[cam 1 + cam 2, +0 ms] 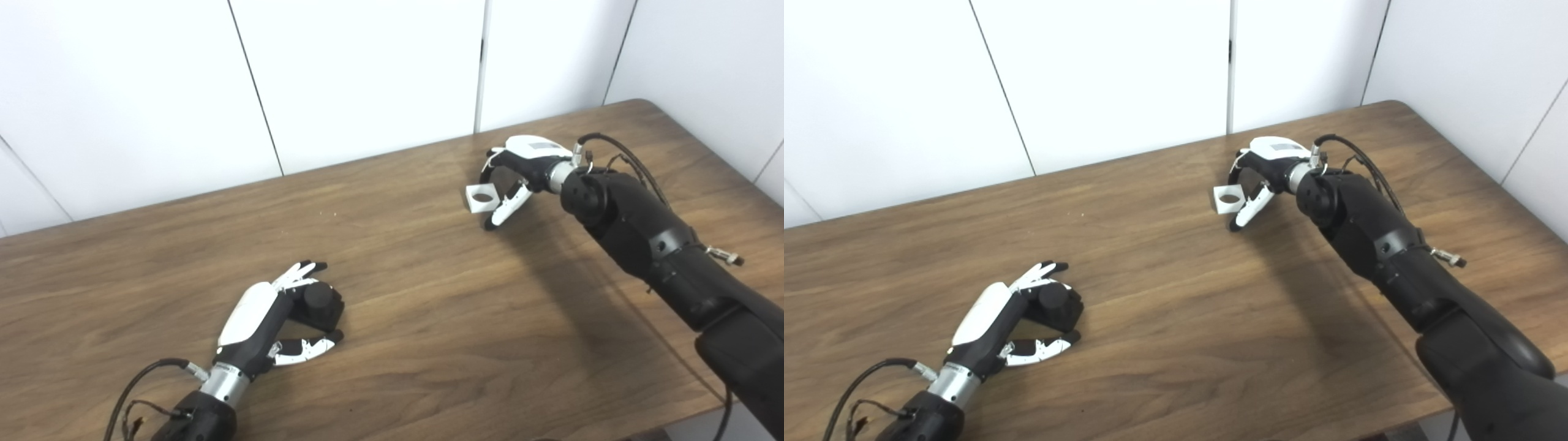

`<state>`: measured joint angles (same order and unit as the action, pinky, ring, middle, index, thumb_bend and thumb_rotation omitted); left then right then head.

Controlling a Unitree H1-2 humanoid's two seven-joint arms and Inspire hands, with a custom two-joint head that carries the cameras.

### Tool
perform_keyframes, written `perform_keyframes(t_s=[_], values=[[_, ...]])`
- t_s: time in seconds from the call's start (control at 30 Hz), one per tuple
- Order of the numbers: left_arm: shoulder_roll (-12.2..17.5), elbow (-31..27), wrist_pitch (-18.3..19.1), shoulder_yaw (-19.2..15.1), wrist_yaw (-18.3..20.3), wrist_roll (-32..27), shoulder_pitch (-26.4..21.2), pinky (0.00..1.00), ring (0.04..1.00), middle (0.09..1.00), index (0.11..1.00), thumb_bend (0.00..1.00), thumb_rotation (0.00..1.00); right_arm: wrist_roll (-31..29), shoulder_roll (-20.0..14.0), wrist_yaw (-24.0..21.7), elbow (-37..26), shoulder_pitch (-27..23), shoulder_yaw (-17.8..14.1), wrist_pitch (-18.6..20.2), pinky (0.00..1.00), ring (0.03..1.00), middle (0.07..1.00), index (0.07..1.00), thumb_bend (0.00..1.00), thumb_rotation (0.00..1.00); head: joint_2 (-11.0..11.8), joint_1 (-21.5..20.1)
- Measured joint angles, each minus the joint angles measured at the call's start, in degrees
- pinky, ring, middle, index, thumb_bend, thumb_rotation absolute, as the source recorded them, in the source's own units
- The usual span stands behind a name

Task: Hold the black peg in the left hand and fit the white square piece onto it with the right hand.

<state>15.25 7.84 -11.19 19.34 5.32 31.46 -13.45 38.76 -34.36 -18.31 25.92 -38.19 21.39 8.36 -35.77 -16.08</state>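
The black peg (318,302), a dark block with a round stub on top, stands on the table at the lower left. My left hand (269,318) lies around it, fingers straight along its far side and thumb (306,349) stretched below it, not clamped. At the far right my right hand (520,171) is open around the white square piece (481,198), fingertips and thumb not closed on it. The piece's round hole faces the camera. The piece is far from the peg, up and to the right of it.
The brown wooden table (429,318) ends at a front edge at the lower right and a rounded far right corner. White wall panels (367,73) stand right behind its back edge. My right forearm (661,257) slants across the table's right side.
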Motion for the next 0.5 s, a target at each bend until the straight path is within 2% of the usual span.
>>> perform_keyframes(t_s=[0.5], values=[[0.13,-1.20,1.46,0.01,0.21,0.01,0.46,0.95,0.973,0.923,0.618,0.64,0.07,0.14,0.63,0.42,1.85,-1.36,0.97,-0.40,0.95,0.970,0.919,0.615,0.67,0.28,-0.35,0.79]])
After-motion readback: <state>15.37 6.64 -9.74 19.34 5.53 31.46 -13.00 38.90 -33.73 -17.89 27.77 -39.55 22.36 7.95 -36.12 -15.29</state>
